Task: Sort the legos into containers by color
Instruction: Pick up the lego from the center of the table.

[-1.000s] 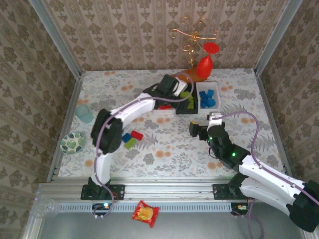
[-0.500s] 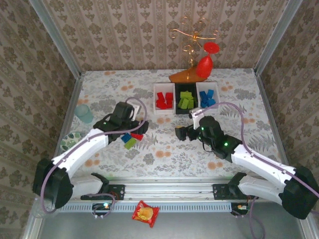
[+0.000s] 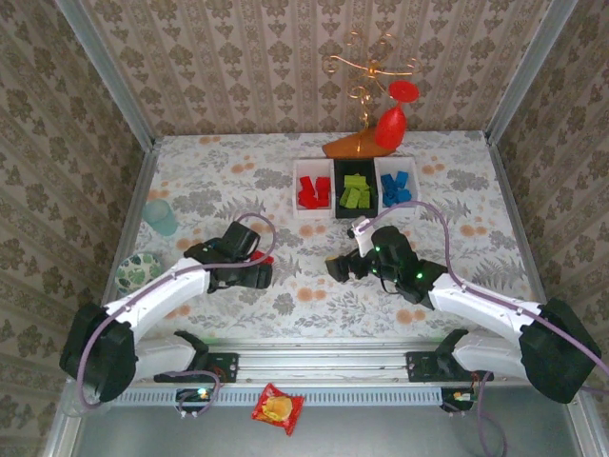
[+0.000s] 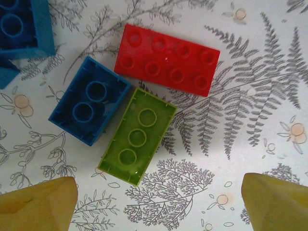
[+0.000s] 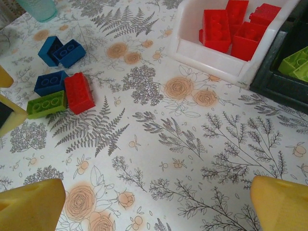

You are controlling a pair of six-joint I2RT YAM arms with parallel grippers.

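In the left wrist view a red lego (image 4: 166, 65), a blue lego (image 4: 89, 106) and a lime green lego (image 4: 137, 134) lie touching on the patterned cloth, with another blue lego (image 4: 21, 24) at the top left. My left gripper (image 4: 159, 202) hangs open just above them, holding nothing; from above it (image 3: 255, 274) covers the group. My right gripper (image 3: 335, 268) is open and empty at mid-table (image 5: 156, 207), facing those legos (image 5: 79, 91). At the back stand the containers: white with red legos (image 3: 296, 193), black with green (image 3: 356, 214), white with blue (image 3: 379, 186).
A teal cup (image 3: 162, 216) and a patterned green bowl (image 3: 139, 271) sit near the left edge. A red and orange ornament (image 3: 385, 129) stands behind the containers. A red snack packet (image 3: 277, 407) lies off the table in front.
My left gripper has drawn back from the containers and come down over the loose legos at the left. My right gripper has moved left toward mid-table.
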